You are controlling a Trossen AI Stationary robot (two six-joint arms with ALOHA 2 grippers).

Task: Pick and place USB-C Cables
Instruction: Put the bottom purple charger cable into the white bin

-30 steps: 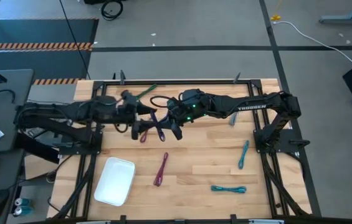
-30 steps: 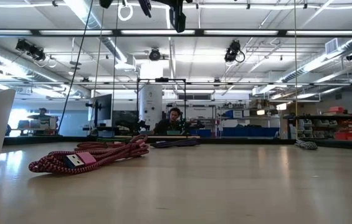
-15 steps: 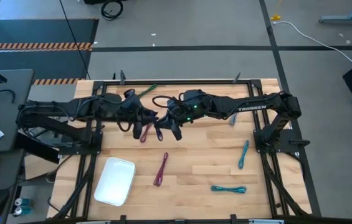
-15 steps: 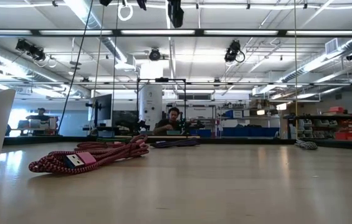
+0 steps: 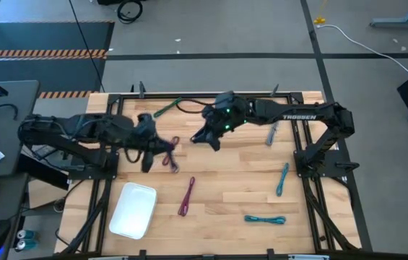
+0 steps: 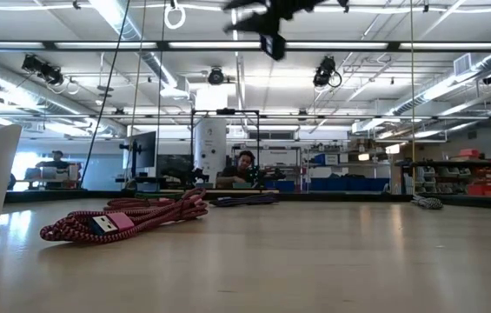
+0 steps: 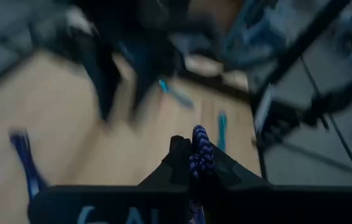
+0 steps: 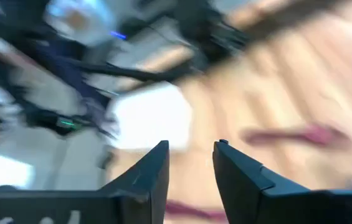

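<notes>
My left gripper point(image 5: 159, 146) is at the table's middle left, shut on a purple-blue braided USB-C cable point(image 5: 172, 157). My right gripper point(image 5: 209, 141) stands to its right, nearer the far edge, open point(image 8: 191, 163) with nothing between its fingers. Other cables lie flat on the wood: a green one point(image 5: 167, 108) at the far edge, a magenta one point(image 5: 188, 196) near the middle, which also shows in the low view point(image 6: 123, 217), two blue ones point(image 5: 272, 133) point(image 5: 282, 178) on the right and a teal one point(image 5: 265, 219) at the near right. My left gripper pinches the braided cable between its two fingers; a bend of the cable point(image 7: 199, 144) sticks out past the fingertips. The rest of the cable point(image 5: 173, 162) trails from the fingers toward the near edge. Whether it is clear of the table I cannot tell.
A white tray point(image 5: 133, 209) sits at the near left of the table. A thin black wire point(image 5: 188, 110) curves by the green cable. A black frame point(image 5: 301, 155) borders the table's right side. The magenta cable lies between the tray and the teal cable.
My left gripper has drawn back toward the table's left edge and a little nearer, with the purple-blue cable going along. My right gripper has pulled away from it toward the far edge and the right; it no longer reaches the cable.
</notes>
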